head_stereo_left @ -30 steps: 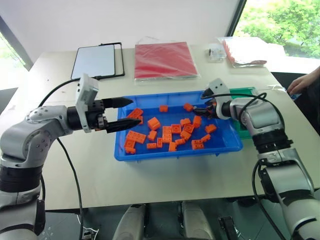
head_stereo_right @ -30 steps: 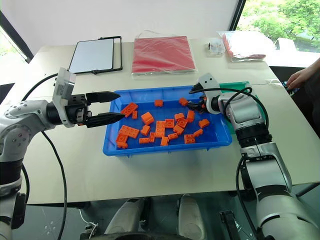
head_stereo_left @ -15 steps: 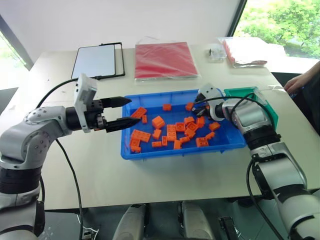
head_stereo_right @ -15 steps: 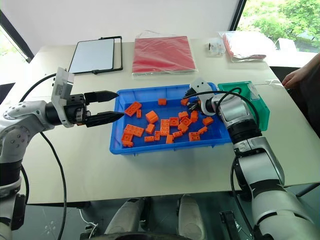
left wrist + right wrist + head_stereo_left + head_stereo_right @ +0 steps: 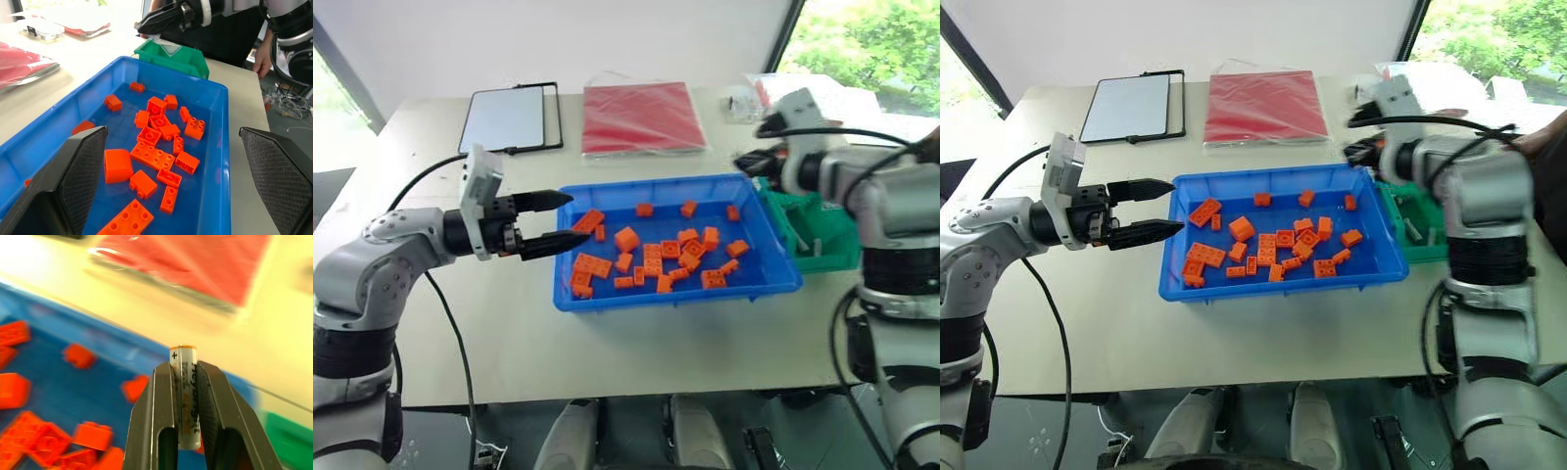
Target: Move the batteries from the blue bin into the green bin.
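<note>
Right gripper [image 5: 187,382] pinching one battery [image 5: 185,396] upright between both fingers [image 5: 159,406], plus-marked end poking out just past the tips, lower part visible down in the gap between the pads. In the head views, gripper raised off the tray, hanging over the far right corner of the blue bin [image 5: 636,297], right beside the green bin [image 5: 832,245]; battery itself too small to make out there. Green bin touching or just beside the blue bin's right wall, near the right edge of the tabletop [image 5: 509,352]; something small and pale inside it, cannot tell what. Blue bin mid-table, holding scattered orange bricks [image 5: 651,257], mostly centre and left; no further batteries distinguishable among them. Left gripper [image 5: 558,217] level, pointing across at the blue bin's left wall, fingers spread apart, nothing between them, tips just at the rim. Along the far edge of the tabletop: white tablet [image 5: 512,119], red packet [image 5: 641,117], clear bag with red contents [image 5: 773,90] towards the far right corner. Person's hand [image 5: 261,54] past the green bin at the right edge.
</note>
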Robot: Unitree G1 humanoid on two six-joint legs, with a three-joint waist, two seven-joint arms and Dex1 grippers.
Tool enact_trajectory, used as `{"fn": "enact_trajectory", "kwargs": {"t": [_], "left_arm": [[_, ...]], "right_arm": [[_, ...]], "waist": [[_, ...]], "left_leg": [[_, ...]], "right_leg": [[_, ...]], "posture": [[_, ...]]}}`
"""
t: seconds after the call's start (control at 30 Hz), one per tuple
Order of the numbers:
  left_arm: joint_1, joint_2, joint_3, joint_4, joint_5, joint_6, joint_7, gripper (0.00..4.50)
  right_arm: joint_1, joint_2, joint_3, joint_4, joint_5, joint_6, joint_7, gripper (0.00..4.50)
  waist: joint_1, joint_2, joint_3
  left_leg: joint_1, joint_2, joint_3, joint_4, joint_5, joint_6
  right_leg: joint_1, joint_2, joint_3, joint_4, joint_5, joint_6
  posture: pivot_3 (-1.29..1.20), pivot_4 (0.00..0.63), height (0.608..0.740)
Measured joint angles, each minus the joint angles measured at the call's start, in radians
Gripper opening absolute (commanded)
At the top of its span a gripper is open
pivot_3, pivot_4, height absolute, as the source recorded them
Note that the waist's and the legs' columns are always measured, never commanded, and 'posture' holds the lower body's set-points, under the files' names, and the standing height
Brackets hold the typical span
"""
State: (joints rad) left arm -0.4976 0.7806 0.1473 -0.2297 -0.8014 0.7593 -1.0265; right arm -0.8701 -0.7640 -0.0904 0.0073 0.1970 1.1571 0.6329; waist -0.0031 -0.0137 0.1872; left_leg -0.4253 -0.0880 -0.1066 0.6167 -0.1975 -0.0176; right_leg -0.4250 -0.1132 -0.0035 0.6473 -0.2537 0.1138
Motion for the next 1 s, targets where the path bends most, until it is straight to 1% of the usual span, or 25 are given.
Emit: {"fn": "enact_trajectory", "kwargs": {"t": [0.1, 0.17, 0.2, 0.3, 0.43, 0.53, 0.6, 0.7, 0.87, 1.0], "left_arm": [[-0.004, 0.000, -0.003, 0.020, 0.007, -0.005, -0.015, 4.50], [-0.014, -0.001, -0.011, 0.030, 0.009, -0.008, -0.021, 4.50], [-0.021, -0.001, -0.015, 0.033, 0.011, -0.009, -0.025, 4.50], [-0.032, -0.001, -0.016, 0.045, 0.015, -0.011, -0.038, 4.50], [-0.048, 0.004, -0.015, 0.073, 0.016, -0.008, -0.050, 4.50], [-0.055, 0.020, -0.012, 0.078, 0.013, -0.003, -0.067, 4.50], [-0.054, 0.047, -0.003, 0.085, 0.012, 0.000, -0.083, 4.50], [-0.051, 0.064, 0.017, 0.088, 0.004, 0.002, -0.093, 4.50], [-0.048, 0.085, 0.027, 0.087, 0.000, 0.018, -0.115, 4.50], [-0.047, 0.100, 0.027, 0.088, -0.005, 0.020, -0.133, 4.50]], "right_arm": [[0.106, -0.068, -0.024, -0.004, -0.007, -0.008, -0.001, 0.06], [0.164, -0.075, -0.025, -0.004, -0.009, -0.019, -0.006, 1.10], [0.191, -0.079, -0.025, -0.004, -0.013, -0.033, -0.010, 1.44], [0.215, -0.081, -0.031, -0.005, -0.018, -0.085, -0.024, 2.90], [0.231, -0.083, -0.093, -0.062, 0.021, -0.170, 0.008, 2.90], [0.289, -0.138, -0.168, -0.176, 0.115, -0.203, 0.121, 2.90], [0.405, -0.219, -0.251, -0.272, 0.190, -0.231, 0.249, 2.90], [0.583, -0.278, -0.372, -0.339, 0.259, -0.246, 0.391, 2.90], [0.839, -0.282, -0.577, -0.376, 0.341, -0.254, 0.565, 2.90], [0.914, -0.277, -0.665, -0.373, 0.369, -0.283, 0.610, 2.90]], "waist": [[-0.007, 0.000, 0.000], [-0.016, 0.000, 0.000], [-0.019, 0.000, 0.000], [-0.025, 0.002, 0.000], [-0.017, 0.002, 0.000], [-0.008, 0.002, 0.000], [0.001, 0.001, 0.001], [0.007, 0.001, 0.001], [0.008, 0.001, 0.000], [0.007, 0.001, 0.000]], "left_leg": [[0.000, 0.000, 0.002, 0.000, 0.000, 0.000], [0.001, 0.001, 0.003, 0.000, 0.000, 0.000], [0.001, 0.001, 0.003, 0.000, 0.000, 0.000], [0.001, 0.002, 0.004, 0.000, 0.000, 0.000], [0.001, 0.002, 0.004, 0.000, 0.000, 0.000], [0.000, 0.001, 0.003, 0.000, 0.000, 0.001], [0.000, 0.001, 0.001, 0.001, -0.001, 0.002], [0.000, 0.001, 0.003, 0.004, -0.003, 0.005], [0.000, 0.002, 0.004, 0.010, -0.005, 0.007], [0.001, 0.003, 0.004, 0.011, -0.005, 0.007]], "right_leg": [[0.000, -0.001, 0.001, 0.000, 0.000, 0.000], [0.000, -0.001, 0.001, 0.000, 0.000, 0.000], [-0.001, 0.000, 0.001, 0.001, 0.000, 0.000], [-0.002, 0.000, 0.001, 0.002, 0.000, 0.000], [-0.002, 0.000, 0.001, 0.002, 0.000, 0.000], [-0.001, 0.000, 0.001, 0.001, 0.000, 0.001], [0.001, 0.000, 0.000, 0.000, -0.001, 0.001], [0.003, 0.000, 0.000, -0.001, -0.001, 0.001], [0.005, 0.000, 0.000, 0.000, -0.001, 0.001], [0.006, 0.000, 0.000, 0.000, -0.001, 0.001]], "posture": [[0.00, 0.150, 0.731], [0.00, 0.150, 0.731], [0.00, 0.150, 0.731], [0.00, 0.150, 0.731], [0.00, 0.150, 0.731], [0.00, 0.150, 0.731], [0.00, 0.150, 0.731], [0.00, 0.150, 0.731], [0.00, 0.150, 0.731], [0.00, 0.150, 0.731]]}}
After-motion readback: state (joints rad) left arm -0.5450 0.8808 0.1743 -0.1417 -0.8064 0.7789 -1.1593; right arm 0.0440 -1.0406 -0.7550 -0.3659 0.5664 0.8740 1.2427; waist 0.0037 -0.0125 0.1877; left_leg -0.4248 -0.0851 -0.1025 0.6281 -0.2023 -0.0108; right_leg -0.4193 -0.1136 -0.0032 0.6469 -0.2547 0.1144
